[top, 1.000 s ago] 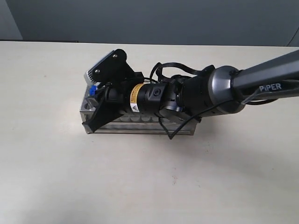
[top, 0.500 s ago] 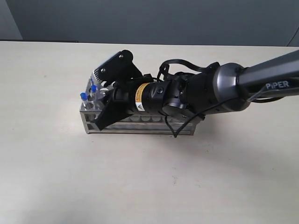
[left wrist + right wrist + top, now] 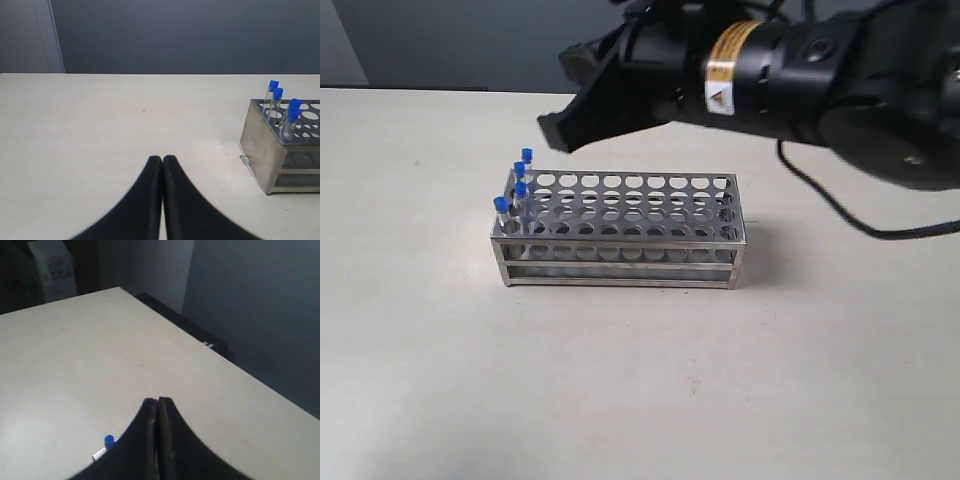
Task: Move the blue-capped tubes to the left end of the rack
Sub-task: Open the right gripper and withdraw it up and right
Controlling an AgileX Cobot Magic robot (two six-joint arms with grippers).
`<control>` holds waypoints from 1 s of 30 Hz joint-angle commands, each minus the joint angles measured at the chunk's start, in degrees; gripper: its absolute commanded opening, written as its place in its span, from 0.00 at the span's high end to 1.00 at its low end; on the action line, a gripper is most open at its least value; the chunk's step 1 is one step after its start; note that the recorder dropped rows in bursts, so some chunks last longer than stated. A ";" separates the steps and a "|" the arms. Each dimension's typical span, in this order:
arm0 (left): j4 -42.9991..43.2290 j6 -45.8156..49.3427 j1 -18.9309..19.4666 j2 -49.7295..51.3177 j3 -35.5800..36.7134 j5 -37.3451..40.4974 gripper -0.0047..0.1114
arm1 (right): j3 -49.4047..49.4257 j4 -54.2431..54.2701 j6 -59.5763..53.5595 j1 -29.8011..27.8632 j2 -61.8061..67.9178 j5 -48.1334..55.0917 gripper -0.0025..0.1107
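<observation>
At left end of rack: four blue-capped tubes, seated. Task apparently complete. Right gripper above rack, clenched, empty; left gripper off to the side, also clenched, empty.

right arm showing glossy black rounded housing | yellow warning label wrapping its wrist | black cable trailing beneath | fingers tapering, matte black

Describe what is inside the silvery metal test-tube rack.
Four clear blue-capped tubes stand at the left end of the silvery metal rack; other holes look empty. Its frame hides the tubes' lower ends.
</observation>
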 commanded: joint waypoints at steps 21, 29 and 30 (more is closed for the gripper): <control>0.10 -0.03 -0.36 -0.20 -0.18 -0.57 0.95 | 4.41 -12.38 19.65 -0.21 -26.32 48.66 0.98; 0.11 -0.03 -0.36 -0.20 -0.18 -0.39 0.95 | 26.75 -17.23 22.42 -16.77 -39.54 15.25 0.98; 0.11 -0.03 -0.36 -0.20 -0.18 -0.39 0.95 | 29.38 -17.23 22.42 -20.28 -41.75 10.27 0.98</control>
